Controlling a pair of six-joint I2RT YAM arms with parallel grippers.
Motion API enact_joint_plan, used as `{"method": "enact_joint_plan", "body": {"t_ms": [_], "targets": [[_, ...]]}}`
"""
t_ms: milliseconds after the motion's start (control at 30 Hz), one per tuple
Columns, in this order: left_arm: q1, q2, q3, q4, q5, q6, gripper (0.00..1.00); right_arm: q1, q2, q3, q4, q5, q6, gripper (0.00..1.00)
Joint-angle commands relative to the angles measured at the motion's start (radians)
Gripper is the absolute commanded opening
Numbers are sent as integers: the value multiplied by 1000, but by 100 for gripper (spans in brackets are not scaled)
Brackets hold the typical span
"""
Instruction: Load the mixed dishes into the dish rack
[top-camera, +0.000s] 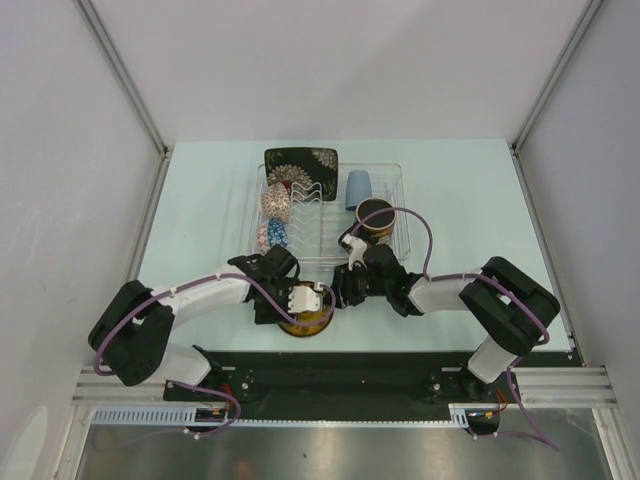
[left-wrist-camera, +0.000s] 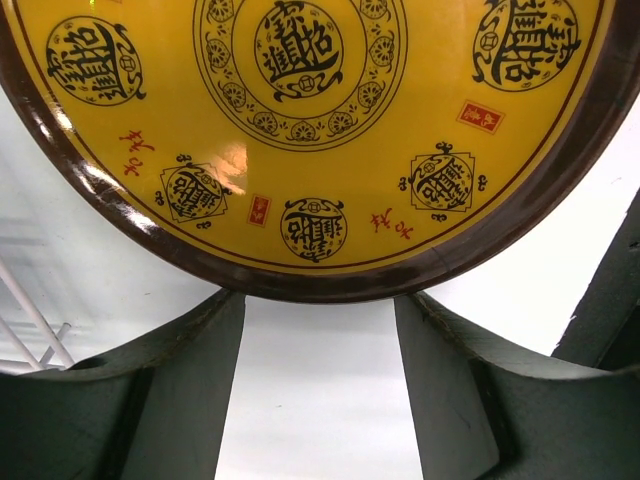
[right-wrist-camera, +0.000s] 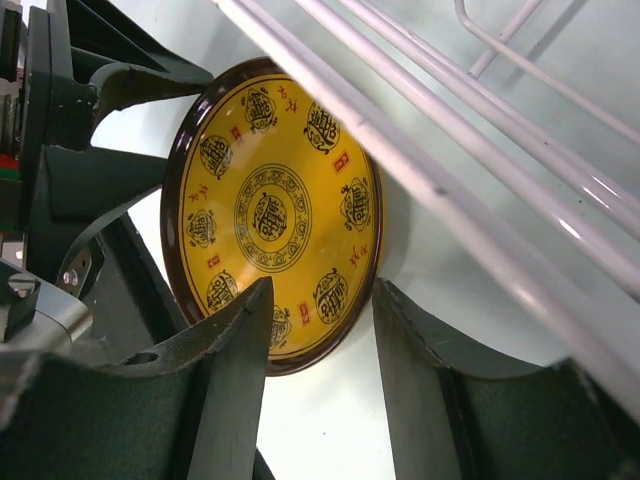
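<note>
The yellow dark-rimmed saucer (top-camera: 305, 322) (left-wrist-camera: 300, 120) (right-wrist-camera: 275, 210) lies in front of the dish rack (top-camera: 400, 200), between my two grippers. My left gripper (top-camera: 305, 303) (left-wrist-camera: 320, 300) is open, and both fingertips meet the saucer's near rim. My right gripper (top-camera: 342, 290) (right-wrist-camera: 322, 290) is open and straddles the saucer's edge, one finger over its face and the other outside the rim. In the rack stand the black square floral plate (top-camera: 300, 160), the beige netted bowl (top-camera: 277, 200), the small blue bowl (top-camera: 272, 235) and the dark mug (top-camera: 377, 218).
A pale blue cup (top-camera: 357, 187) stands upside down in the rack beside the mug. White rack wires (right-wrist-camera: 450, 170) cross close above my right gripper, and a few wires show at the left in the left wrist view. Grey walls enclose the table on three sides.
</note>
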Motion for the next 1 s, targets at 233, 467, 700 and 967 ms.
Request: {"method": "enact_joint_plan", "body": {"t_ms": [233, 467, 700, 967], "targets": [[-53, -30, 35, 114, 106, -38, 66, 88, 20, 96, -273, 0, -73, 54], [-53, -46, 25, 119, 108, -52, 66, 105, 23, 99, -257, -14, -64, 50], [-59, -24, 46, 121, 111, -55, 65, 81, -120, 142, -267, -65, -60, 43], [-75, -7, 55, 139, 119, -69, 65, 73, -165, 173, -300, -94, -70, 47]]}}
